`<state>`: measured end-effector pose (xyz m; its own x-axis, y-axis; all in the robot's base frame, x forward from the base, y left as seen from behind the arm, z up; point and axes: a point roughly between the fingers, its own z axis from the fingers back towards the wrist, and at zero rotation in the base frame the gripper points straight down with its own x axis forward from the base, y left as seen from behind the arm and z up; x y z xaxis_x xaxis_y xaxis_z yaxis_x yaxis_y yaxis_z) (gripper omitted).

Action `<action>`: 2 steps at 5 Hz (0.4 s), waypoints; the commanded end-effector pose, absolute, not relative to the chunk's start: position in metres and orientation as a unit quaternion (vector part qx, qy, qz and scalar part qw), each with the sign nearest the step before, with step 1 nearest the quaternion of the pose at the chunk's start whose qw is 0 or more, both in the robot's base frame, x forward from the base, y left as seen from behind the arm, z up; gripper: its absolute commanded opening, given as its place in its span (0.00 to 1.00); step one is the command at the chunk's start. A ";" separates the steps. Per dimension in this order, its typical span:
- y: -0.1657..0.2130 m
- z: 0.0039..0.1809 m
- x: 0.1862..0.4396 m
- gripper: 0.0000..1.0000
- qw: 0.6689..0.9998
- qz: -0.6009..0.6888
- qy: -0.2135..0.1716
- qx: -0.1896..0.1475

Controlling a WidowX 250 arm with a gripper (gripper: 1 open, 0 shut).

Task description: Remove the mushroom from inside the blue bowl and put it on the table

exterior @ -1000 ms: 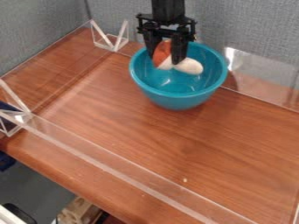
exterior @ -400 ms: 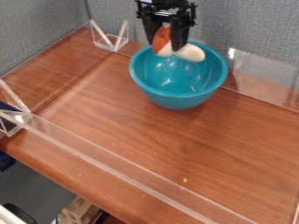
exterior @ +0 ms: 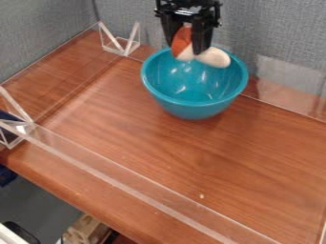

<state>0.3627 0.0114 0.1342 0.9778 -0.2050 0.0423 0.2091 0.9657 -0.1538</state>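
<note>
The blue bowl (exterior: 193, 88) sits on the table (exterior: 152, 152) toward the back. Above its far rim hangs my black gripper (exterior: 192, 46), pointing down and shut on the mushroom (exterior: 201, 52). The mushroom's orange-red part sits between the fingers, and its cream-white rounded part sticks out to the right, just over the bowl's rim. The mushroom is lifted clear of the bowl's bottom. The bowl's inside shows nothing else.
Low clear acrylic walls (exterior: 114, 181) edge the tabletop on all sides. A clear triangular bracket (exterior: 121, 40) stands at the back left corner. Bare wood stretches in front of and left of the bowl.
The gripper has risen with the mushroom, from just inside the bowl's mouth to above its far rim. The bowl has stayed put.
</note>
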 end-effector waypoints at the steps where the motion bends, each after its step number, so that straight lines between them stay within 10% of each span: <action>1: 0.000 0.176 0.356 0.00 0.987 -0.128 -0.065 -0.068; 2: -0.016 0.185 0.347 0.00 0.983 -0.153 -0.070 -0.069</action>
